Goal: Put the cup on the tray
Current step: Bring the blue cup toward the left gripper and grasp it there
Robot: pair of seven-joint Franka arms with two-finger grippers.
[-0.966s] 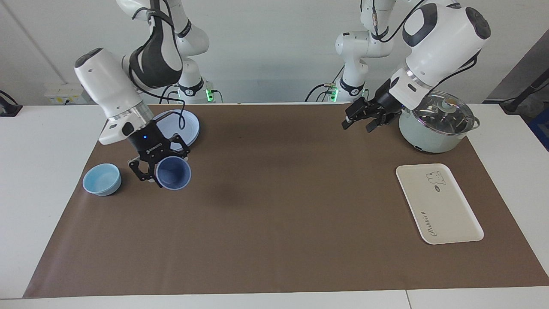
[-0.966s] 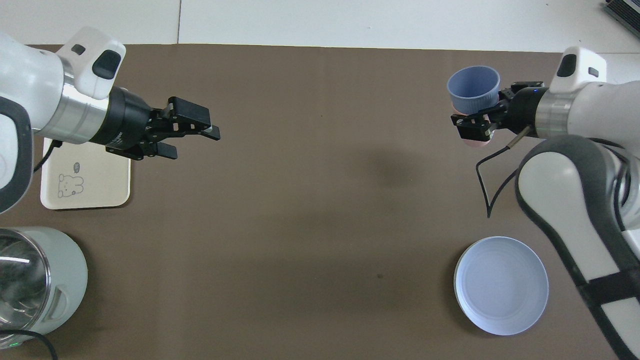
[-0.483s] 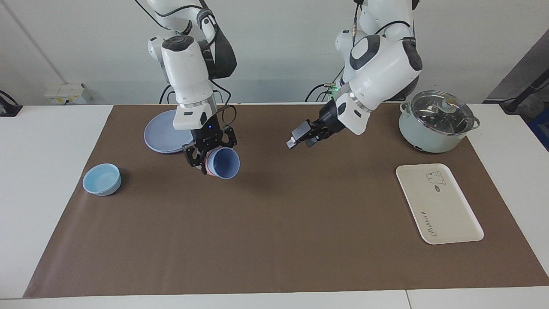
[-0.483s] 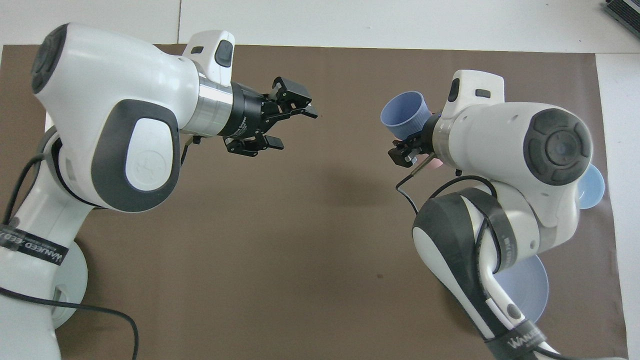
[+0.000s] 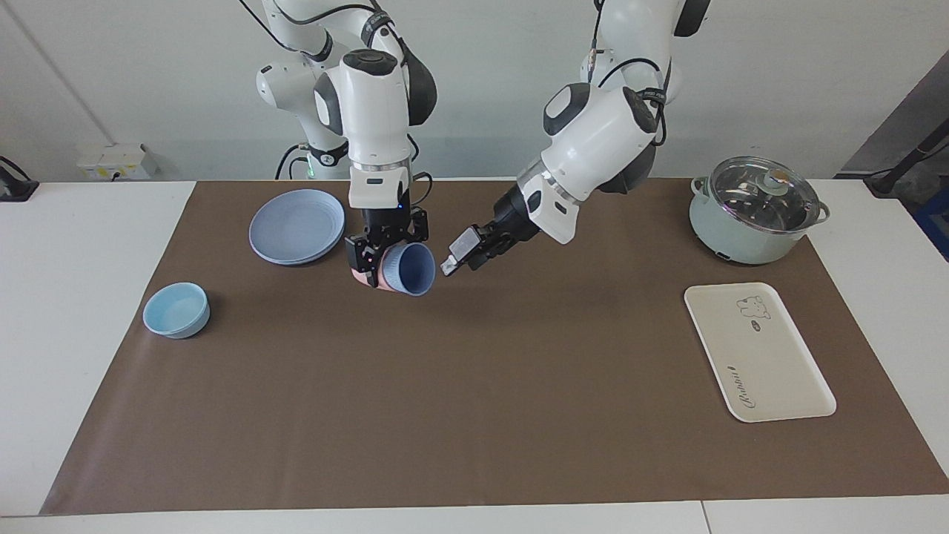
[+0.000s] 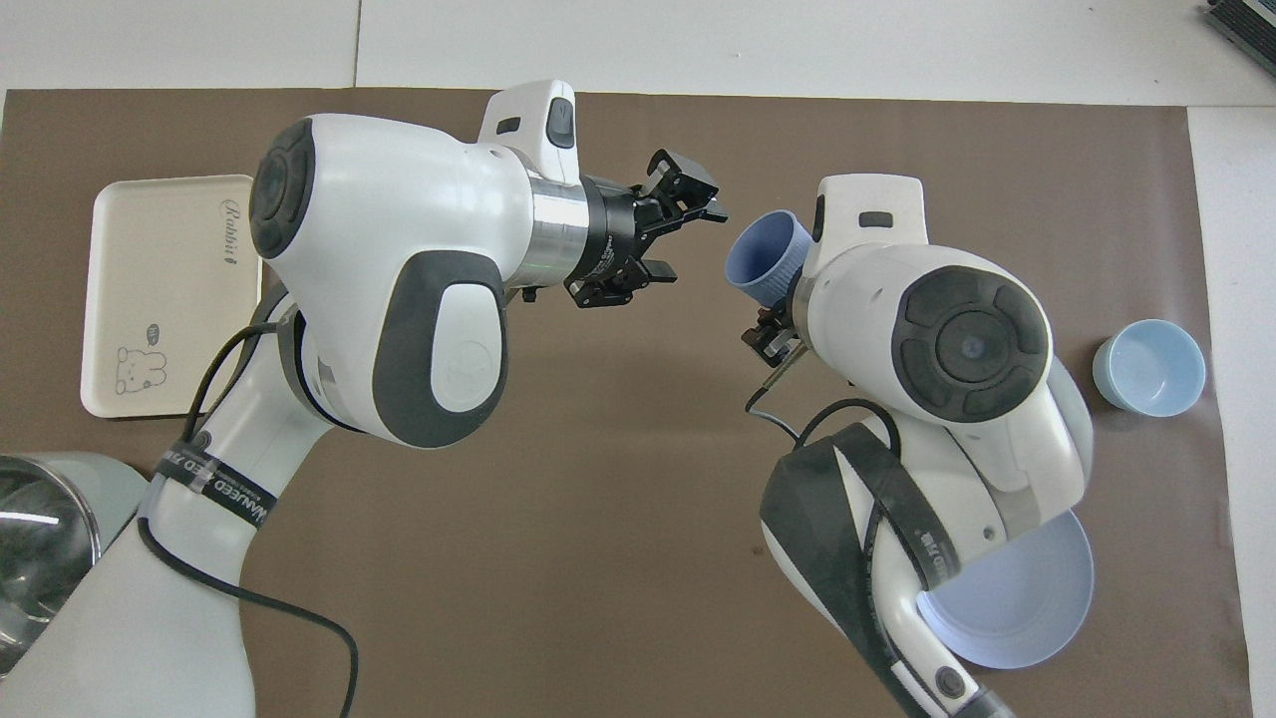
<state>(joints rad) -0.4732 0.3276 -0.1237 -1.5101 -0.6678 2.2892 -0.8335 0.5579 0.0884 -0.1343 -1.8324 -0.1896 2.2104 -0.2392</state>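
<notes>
My right gripper point(image 5: 384, 256) is shut on the periwinkle-blue cup point(image 5: 410, 269) and holds it tilted on its side above the mat, beside the round plate. A bit of pink point(image 5: 368, 277) shows against the cup's base at the fingers. The cup point(image 6: 761, 262) also shows in the overhead view, where the right arm hides most of its gripper point(image 6: 774, 329). My left gripper point(image 5: 461, 258) is open and empty in the air, just off the cup's mouth; its fingers point(image 6: 695, 191) stand apart. The cream tray point(image 5: 758, 350) lies empty toward the left arm's end of the table, flat on the mat point(image 6: 169, 289).
A lidded pale-green pot point(image 5: 752, 211) stands nearer to the robots than the tray. A round blue plate point(image 5: 296, 226) and a low light-blue bowl point(image 5: 176, 309) lie toward the right arm's end. Brown mat point(image 5: 474, 400) covers the table.
My right gripper has carried the cup from beside the bowl toward the table's middle and tilted it further. My left gripper has swung from the pot toward the cup's mouth.
</notes>
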